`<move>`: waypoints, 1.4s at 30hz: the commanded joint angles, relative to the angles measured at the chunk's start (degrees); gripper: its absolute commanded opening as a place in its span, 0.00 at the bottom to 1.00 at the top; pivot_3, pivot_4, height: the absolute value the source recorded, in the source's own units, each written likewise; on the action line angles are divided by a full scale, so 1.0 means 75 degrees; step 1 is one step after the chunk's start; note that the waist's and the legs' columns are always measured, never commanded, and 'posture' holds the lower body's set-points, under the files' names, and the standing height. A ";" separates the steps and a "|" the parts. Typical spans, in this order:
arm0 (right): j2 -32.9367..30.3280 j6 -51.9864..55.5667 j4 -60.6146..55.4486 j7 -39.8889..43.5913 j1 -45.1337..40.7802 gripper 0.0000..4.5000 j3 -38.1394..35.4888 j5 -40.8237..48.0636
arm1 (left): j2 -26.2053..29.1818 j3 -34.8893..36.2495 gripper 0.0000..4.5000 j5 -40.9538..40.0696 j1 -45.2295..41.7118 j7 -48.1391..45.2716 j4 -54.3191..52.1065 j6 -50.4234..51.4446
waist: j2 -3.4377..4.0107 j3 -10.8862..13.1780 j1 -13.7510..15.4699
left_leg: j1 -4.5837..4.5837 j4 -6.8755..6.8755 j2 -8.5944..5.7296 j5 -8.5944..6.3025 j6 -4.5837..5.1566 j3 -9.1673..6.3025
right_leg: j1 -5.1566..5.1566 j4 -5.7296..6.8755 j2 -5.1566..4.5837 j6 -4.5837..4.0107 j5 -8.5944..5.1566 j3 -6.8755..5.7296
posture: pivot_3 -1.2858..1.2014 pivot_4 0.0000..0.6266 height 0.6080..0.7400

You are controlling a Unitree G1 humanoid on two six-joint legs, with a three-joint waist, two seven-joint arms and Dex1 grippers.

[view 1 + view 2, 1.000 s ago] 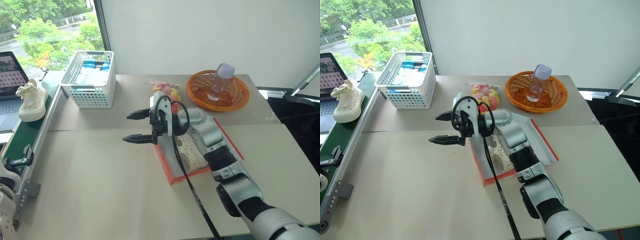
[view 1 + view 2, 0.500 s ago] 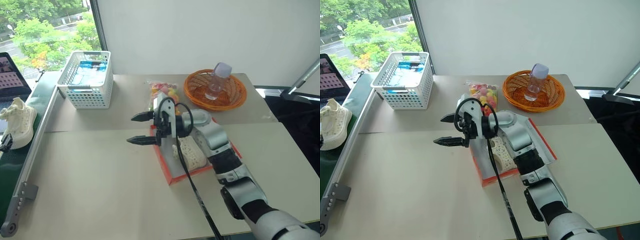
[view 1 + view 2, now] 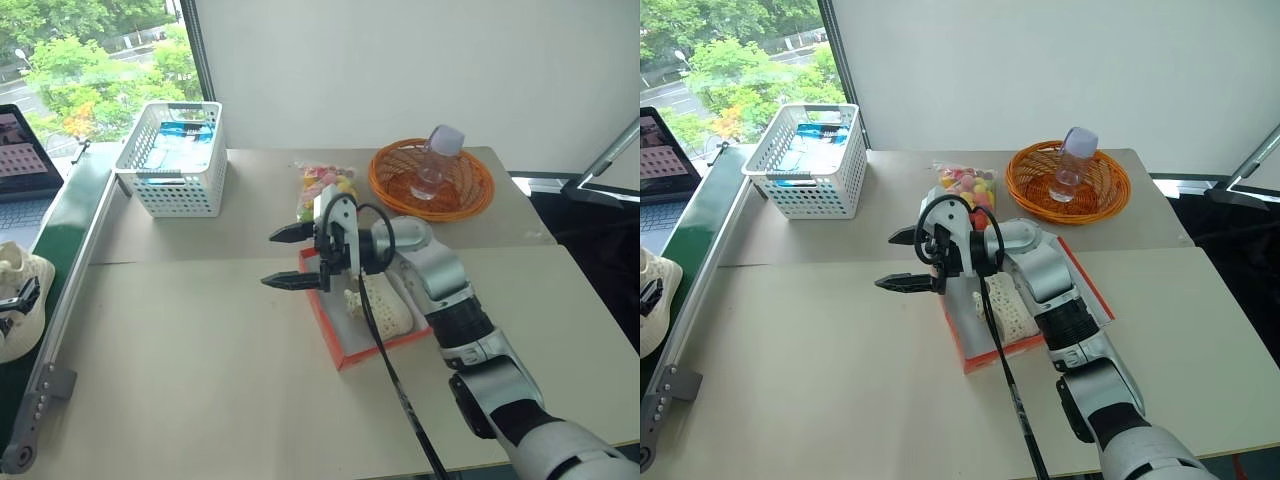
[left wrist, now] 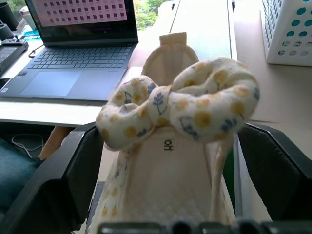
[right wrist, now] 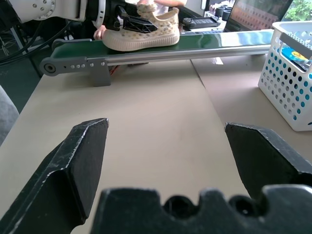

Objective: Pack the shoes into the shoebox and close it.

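table [image 3: 200, 350] | shoebox [image 3: 345, 350]: one shoe [image 3: 385, 305] | conveyor: second shoe [image 4: 180, 146]

Head stereo pair looks forward and down from high over bench [image 3: 200, 380], near edge at bottom, far edge by wall; right eye offset slightly sideways, both share whole benchtop and green conveyor [image 3: 700, 225] along left edge

Left wrist camera very close behind shoe [image 4: 180, 146] on conveyor, faces along belt toward laptop [image 4: 73, 63]

Right wrist camera low over bench, faces toward left edge, mid range; shares conveyor, same shoe [image 5: 141, 29] and white basket [image 5: 292, 83] with head views
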 commanded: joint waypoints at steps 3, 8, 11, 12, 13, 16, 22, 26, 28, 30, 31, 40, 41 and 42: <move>-0.0036 -0.0112 -0.0186 -0.0043 -0.0164 1.00 -0.0083 0.0057 | -0.0124 0.0084 0.66 -0.0277 0.0264 -0.0051 -0.0417 0.0500 | 0.0002 0.0001 0.0014 | 0.0002 0.0000 0.0000 0.0000 0.0000 0.0000 | 0.0000 0.0002 0.0000 0.0000 0.0000 0.0000 | 0.52 0.24 1.00; -0.0041 -0.0143 -0.0176 -0.0091 -0.0172 1.00 -0.0083 0.0026 | -0.0336 0.0072 0.26 -0.0436 0.0261 0.0065 -0.0942 0.0745 | 0.0004 0.0001 0.0088 | 0.0008 0.0000 -0.0001 -0.0003 -0.0012 -0.0001 | 0.0009 0.0004 -0.0007 -0.0001 0.0000 -0.0007 | 0.52 0.24 1.00; -0.0043 -0.0197 -0.0127 -0.0126 -0.0210 1.00 -0.0096 -0.0024 | -0.0393 0.0036 0.08 -0.0564 0.0086 0.0179 -0.1435 0.0910 | 0.0003 0.0001 0.0116 | 0.0009 0.0000 -0.0001 -0.0003 -0.0012 -0.0002 | 0.0010 0.0004 -0.0007 -0.0001 0.0000 -0.0008 | 0.52 0.24 1.00; -0.0040 -0.0206 -0.0118 -0.0133 -0.0221 1.00 -0.0104 -0.0034 | -0.0380 0.0021 0.05 -0.0588 0.0024 0.0204 -0.1548 0.0944 | 0.0003 0.0001 0.0130 | 0.0009 0.0000 -0.0001 -0.0002 -0.0011 -0.0002 | 0.0009 0.0004 -0.0007 -0.0001 0.0000 -0.0008 | 0.52 0.24 1.00; -0.0039 -0.0216 -0.0103 -0.0142 -0.0232 1.00 -0.0113 -0.0040 | -0.0369 0.0010 0.05 -0.0609 -0.0059 0.0261 -0.1658 0.1006 | 0.0001 0.0000 0.0144 | 0.0007 0.0000 -0.0001 -0.0001 -0.0010 -0.0003 | 0.0009 0.0003 -0.0006 -0.0001 0.0000 -0.0009 | 0.52 0.24 1.00; -0.0042 -0.0259 -0.0039 -0.0183 -0.0270 1.00 -0.0150 -0.0055 | -0.0402 -0.0055 0.05 -0.0830 -0.0420 0.0403 -0.2258 0.1172 | -0.0017 -0.0009 0.0153 | 0.0000 0.0001 -0.0001 0.0002 -0.0005 -0.0004 | 0.0008 -0.0001 -0.0006 0.0000 0.0000 -0.0011 | 0.52 0.24 1.00; 0.0096 0.0113 0.0158 -0.0509 -0.0485 1.00 -0.0602 0.0274 | -0.0475 -0.0931 0.05 -0.1336 -0.1825 0.0851 -0.3784 0.1831 | -0.0034 -0.0012 0.0128 | -0.0004 0.0001 -0.0002 0.0004 -0.0002 -0.0006 | 0.0010 0.0000 -0.0003 0.0001 0.0001 -0.0010 | 0.52 0.24 1.00; 0.0574 0.1662 0.0722 -0.1720 -0.1135 1.00 -0.1898 0.1265 | -0.0788 -0.1932 0.05 -0.1548 -0.2720 0.1017 -0.4557 0.2205 | -0.0035 -0.0011 0.0095 | -0.0004 0.0002 -0.0004 0.0006 0.0000 -0.0006 | 0.0011 0.0001 0.0000 0.0004 0.0003 -0.0004 | 0.52 0.24 1.00; 0.0815 0.2309 0.1174 -0.2591 -0.1532 1.00 -0.2666 0.1718 | -0.0906 -0.2340 0.05 -0.1553 -0.3059 0.0985 -0.4646 0.2287 | -0.0035 -0.0011 0.0041 | -0.0004 0.0002 -0.0004 0.0007 0.0000 -0.0006 | 0.0012 0.0002 0.0002 0.0004 0.0004 -0.0002 | 0.52 0.24 1.00; 0.1003 0.2902 0.1420 -0.3224 -0.1785 1.00 -0.3216 0.2130 | -0.1021 -0.2697 0.05 -0.1567 -0.3353 0.0941 -0.4682 0.2335 | -0.0035 -0.0011 0.0010 | -0.0003 0.0001 -0.0003 0.0007 0.0000 -0.0005 | 0.0010 0.0001 0.0007 0.0004 0.0004 0.0002 | 0.52 0.24 1.00; 0.1087 0.3212 0.1473 -0.3497 -0.1864 1.00 -0.3493 0.2367 | -0.1076 -0.2934 0.05 -0.1559 -0.3501 0.0891 -0.4727 0.2345 | -0.0035 -0.0012 -0.0001 | -0.0004 0.0000 -0.0001 0.0007 0.0000 -0.0006 | 0.0010 0.0000 0.0010 0.0004 0.0004 0.0002 | 0.52 0.24 1.00; 0.1736 0.5025 0.1714 -0.5976 -0.2137 1.00 -0.5678 0.4268 | -0.2160 -0.4445 0.05 -0.1540 -0.4541 0.0562 -0.4478 0.2172 | -0.0033 -0.0010 0.0042 | -0.0021 0.0004 -0.0012 0.0009 0.0005 -0.0015 | 0.0011 -0.0012 0.0009 0.0018 0.0011 0.0011 | 0.52 0.24 1.00; 0.1808 0.5104 0.1722 -0.6199 -0.2161 1.00 -0.5869 0.4471 | -0.2185 -0.4533 0.05 -0.1459 -0.4516 0.0510 -0.4392 0.2117 | -0.0032 -0.0010 0.0025 | -0.0021 0.0003 -0.0013 0.0009 0.0005 -0.0015 | 0.0011 -0.0012 0.0009 0.0019 0.0011 0.0012 | 0.52 0.24 1.00; 0.1846 0.5160 0.1689 -0.6369 -0.2162 1.00 -0.5988 0.4634 | -0.2284 -0.4611 0.05 -0.1467 -0.4530 0.0471 -0.4339 0.2096 | -0.0030 -0.0009 0.0009 | -0.0021 0.0003 -0.0012 0.0009 0.0006 -0.0016 | 0.0011 -0.0012 0.0012 0.0018 0.0011 0.0013 | 0.52 0.24 1.00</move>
